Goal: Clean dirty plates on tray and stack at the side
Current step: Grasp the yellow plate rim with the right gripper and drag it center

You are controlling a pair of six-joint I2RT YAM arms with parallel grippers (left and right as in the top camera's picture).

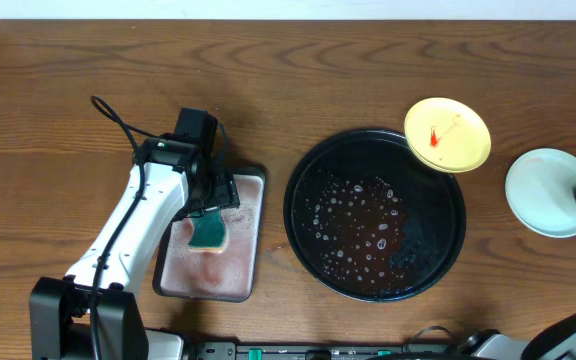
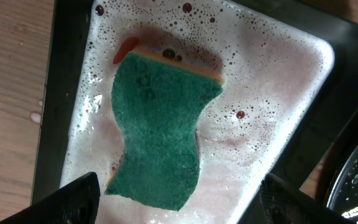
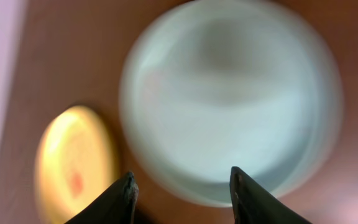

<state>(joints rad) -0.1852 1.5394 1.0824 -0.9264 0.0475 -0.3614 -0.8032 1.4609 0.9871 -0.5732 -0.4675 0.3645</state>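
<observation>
Overhead: tray (image 1: 303,215) at centre, only sudsy water in it. yellow plate (image 1: 448,134) perched on rim at 1 o'clock, face up, red smear, so not cleaned yet imo. pale blue plate (image 1: 543,190) on bare table at 3 o'clock, looks clean, guessing that's the stack spot. Plates round, no long axis.

Left wrist: left gripper (image 2: 180,179) wide, empty, above green sponge (image 2: 157,130) soaking in metal pan (image 2: 64,106). Sponge runs 12 to 6.

Right wrist: right gripper (image 3: 182,180) spread, holding nothing, over pale blue plate. Blurry.

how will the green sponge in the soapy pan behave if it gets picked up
Likely soft: the sponge looks like foam with a scrub face, so it should squash when pinched. Probably waterlogged and drippy, since it lies in the sudsy pan. The suds may also make it slippery.
</observation>
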